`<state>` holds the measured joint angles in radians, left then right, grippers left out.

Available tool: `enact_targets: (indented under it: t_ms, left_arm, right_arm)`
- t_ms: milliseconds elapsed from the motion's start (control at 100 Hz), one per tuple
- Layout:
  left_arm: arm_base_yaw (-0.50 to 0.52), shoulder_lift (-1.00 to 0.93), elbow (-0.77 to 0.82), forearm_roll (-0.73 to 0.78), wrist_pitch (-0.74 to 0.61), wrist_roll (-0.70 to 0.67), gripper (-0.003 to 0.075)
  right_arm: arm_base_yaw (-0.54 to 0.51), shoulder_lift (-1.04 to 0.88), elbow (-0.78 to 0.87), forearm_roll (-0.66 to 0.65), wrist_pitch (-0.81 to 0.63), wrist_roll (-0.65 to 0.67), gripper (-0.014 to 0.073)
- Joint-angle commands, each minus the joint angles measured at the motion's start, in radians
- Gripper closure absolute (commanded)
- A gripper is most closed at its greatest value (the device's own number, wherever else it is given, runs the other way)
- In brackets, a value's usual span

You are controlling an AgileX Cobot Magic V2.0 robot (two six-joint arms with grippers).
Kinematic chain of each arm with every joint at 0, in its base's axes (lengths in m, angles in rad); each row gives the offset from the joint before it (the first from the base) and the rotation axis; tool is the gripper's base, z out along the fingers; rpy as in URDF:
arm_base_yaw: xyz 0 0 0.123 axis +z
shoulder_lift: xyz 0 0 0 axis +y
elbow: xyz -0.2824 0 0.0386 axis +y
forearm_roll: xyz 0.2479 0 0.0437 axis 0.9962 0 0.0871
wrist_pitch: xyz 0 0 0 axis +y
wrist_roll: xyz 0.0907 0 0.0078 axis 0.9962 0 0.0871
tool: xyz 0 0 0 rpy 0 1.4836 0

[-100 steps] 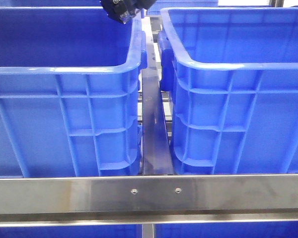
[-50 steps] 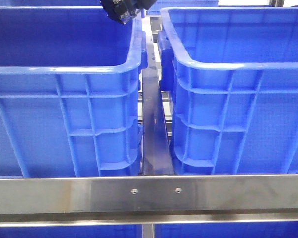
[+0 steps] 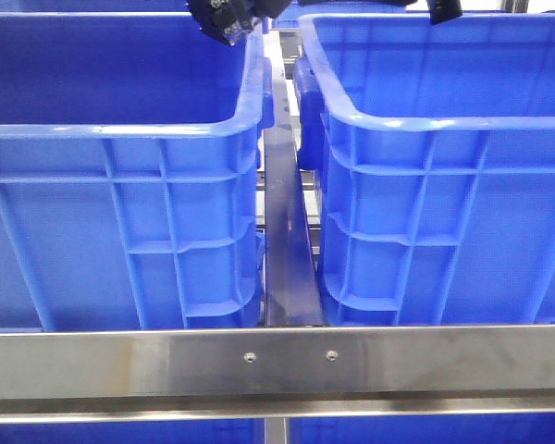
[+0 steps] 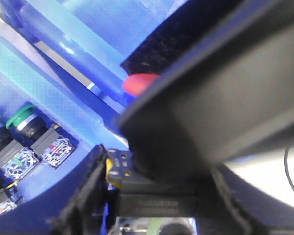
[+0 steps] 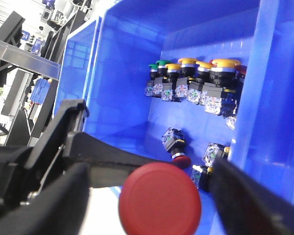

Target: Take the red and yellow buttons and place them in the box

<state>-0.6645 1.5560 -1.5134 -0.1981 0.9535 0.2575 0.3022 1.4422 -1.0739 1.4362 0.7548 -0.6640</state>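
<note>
Two big blue ribbed plastic crates sit side by side behind a brushed steel rail [image 3: 277, 361], with a steel bar running back between them. The left gripper [image 3: 224, 18] hangs at the far right corner of the left-hand crate [image 3: 120, 222]; up close its black fingers [image 4: 152, 54] hold a black switch body with a yellow part. Below it, green-capped switches [image 4: 22, 122] lie on a crate floor. The right gripper [image 5: 152, 196] is over the right-hand blue crate [image 3: 444, 213], its fingers clamped on a red mushroom-cap button [image 5: 159, 199]. Under that one the crate floor already holds a row of yellow-capped buttons [image 5: 206, 68], a couple of green ones and some loose red ones
</note>
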Motion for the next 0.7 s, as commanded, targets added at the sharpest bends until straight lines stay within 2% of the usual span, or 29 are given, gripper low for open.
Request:
enact_targets:
  t_ms: [0, 70, 300, 370, 500, 550, 600, 690]
  left_arm:
    - [-0.009, -0.039, -0.029, -0.021, -0.048, 0.0, 0.0544]
    - [-0.009, -0.039, -0.029, -0.021, -0.046, 0.0, 0.0544]
    - [-0.009, -0.039, -0.029, -0.021, -0.051, 0.0, 0.0517]
    - [-0.009, -0.039, -0.029, -0.021, -0.051, 0.0, 0.0437]
    - [-0.009, -0.039, -0.029, -0.021, -0.051, 0.0, 0.0177]
    - [-0.009, -0.039, -0.029, -0.021, -0.049, 0.0, 0.0099]
    - [-0.009, -0.039, -0.029, -0.018, -0.049, 0.0, 0.0055]
    - [-0.009, -0.039, -0.031, -0.016, -0.045, 0.0, 0.0048]
  right_arm:
    - [0.001, -0.032, -0.034, 0.057, 0.025, -0.02, 0.0199]
    - [0.001, -0.032, -0.034, 0.057, 0.026, -0.02, 0.0246]
    - [0.001, -0.032, -0.034, 0.057, 0.026, -0.02, 0.0248]
    - [0.001, -0.032, -0.034, 0.057, 0.026, -0.02, 0.0248]
    - [0.001, -0.032, -0.034, 0.057, 0.026, -0.02, 0.0248]
    - [0.001, -0.032, -0.034, 0.058, 0.026, -0.02, 0.0248]
    - [0.001, -0.032, -0.034, 0.058, 0.024, -0.02, 0.0248]
    - [-0.011, -0.034, -0.04, 0.058, 0.01, -0.021, 0.0248]
